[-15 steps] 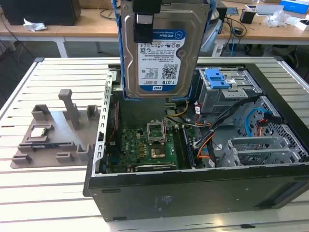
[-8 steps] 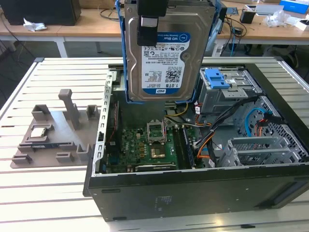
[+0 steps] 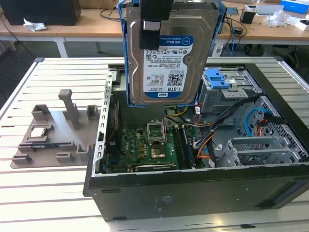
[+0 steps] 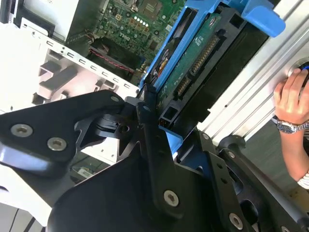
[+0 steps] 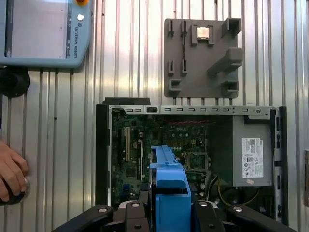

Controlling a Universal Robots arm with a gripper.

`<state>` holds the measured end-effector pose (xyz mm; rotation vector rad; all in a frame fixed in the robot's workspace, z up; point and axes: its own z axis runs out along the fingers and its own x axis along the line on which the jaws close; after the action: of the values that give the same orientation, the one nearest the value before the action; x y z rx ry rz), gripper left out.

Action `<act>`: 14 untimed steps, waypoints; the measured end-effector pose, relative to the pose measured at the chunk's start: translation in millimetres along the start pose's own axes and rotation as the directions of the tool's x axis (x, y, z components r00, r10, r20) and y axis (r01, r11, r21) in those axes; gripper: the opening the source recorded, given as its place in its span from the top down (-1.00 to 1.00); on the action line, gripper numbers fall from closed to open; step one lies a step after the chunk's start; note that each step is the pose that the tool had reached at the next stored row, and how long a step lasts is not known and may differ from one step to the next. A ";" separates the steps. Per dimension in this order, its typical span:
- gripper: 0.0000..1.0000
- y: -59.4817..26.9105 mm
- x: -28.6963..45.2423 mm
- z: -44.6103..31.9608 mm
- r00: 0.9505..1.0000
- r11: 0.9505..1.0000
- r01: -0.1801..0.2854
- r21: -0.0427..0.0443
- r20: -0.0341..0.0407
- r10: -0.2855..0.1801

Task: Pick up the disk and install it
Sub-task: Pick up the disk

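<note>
The gripper [image 3: 150, 30] pinches the disk [image 3: 164, 63] near its 12 o'clock end, one black finger pressed on the labelled face. In the first wrist view, the gripper [image 5: 171, 207] closes on either side of the blue carrier frame. The disk hangs upright below the gripper with its long axis vertical and its label facing the exterior camera. It is held in the air over the open computer case [image 3: 193, 186], which lies on the slatted desk [image 3: 48, 198].

In the exterior view, the grey drive cage [image 3: 227, 99] with its blue bracket [image 3: 216, 77] sits at about 4 o'clock from the disk. The motherboard [image 3: 145, 145] lies at 6 o'clock. The disk looks picked up but not yet seated.
</note>
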<state>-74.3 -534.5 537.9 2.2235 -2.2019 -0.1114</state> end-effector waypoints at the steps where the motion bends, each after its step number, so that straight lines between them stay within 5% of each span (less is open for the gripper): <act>1: 0.26 -0.3 1.9 0.0 1.000 1.000 0.000 0.000 0.000 0.000; 14: 0.26 -2.6 20.0 -0.5 1.000 1.000 0.000 0.000 0.000 0.000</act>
<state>-71.5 -554.5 537.4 2.2235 -2.2019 -0.1114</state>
